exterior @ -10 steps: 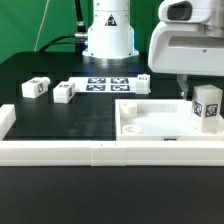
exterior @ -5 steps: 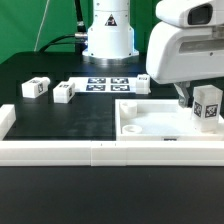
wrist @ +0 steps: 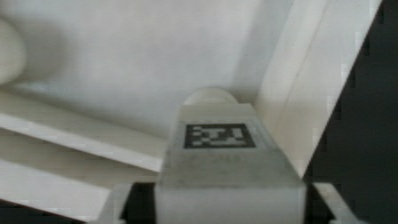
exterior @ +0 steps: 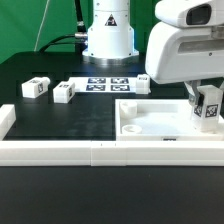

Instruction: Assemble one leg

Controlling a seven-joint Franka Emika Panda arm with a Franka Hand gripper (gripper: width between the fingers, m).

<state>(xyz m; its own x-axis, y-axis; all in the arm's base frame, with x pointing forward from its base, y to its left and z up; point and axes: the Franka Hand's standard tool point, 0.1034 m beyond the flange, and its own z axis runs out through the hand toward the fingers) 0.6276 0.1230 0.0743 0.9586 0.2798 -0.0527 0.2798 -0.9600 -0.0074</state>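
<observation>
Over at the exterior view's right, the gripper (exterior: 203,103) hangs below its bulky, smooth white housing, its two dark fingers (exterior: 190,97) pinching the leg (exterior: 209,109). This is a small blocky piece of white plastic with a black-and-white square tag facing the room. It is held over the right-hand end of the panel (exterior: 165,118), a broad flat white slab with a raised rim and a round recess in its near corner. I cannot tell whether the leg touches it.

From the wrist view the leg (wrist: 222,160) fills the space between the grey fingers (wrist: 130,206). Its tag shows crisply, and its rounded tip points at the matte white panel (wrist: 143,60), close beside a raised edge (soft focus hides any gap).

Along the front runs a long white rail (exterior: 100,150), square-edged, with the panel just behind it. On the black tabletop (exterior: 70,118) lie two loose pegs (exterior: 37,88), side by side and well apart from the panel. A third peg (exterior: 143,84) sits beside the thin marker board (exterior: 105,84), in front of the glossy robot base (exterior: 108,35).
</observation>
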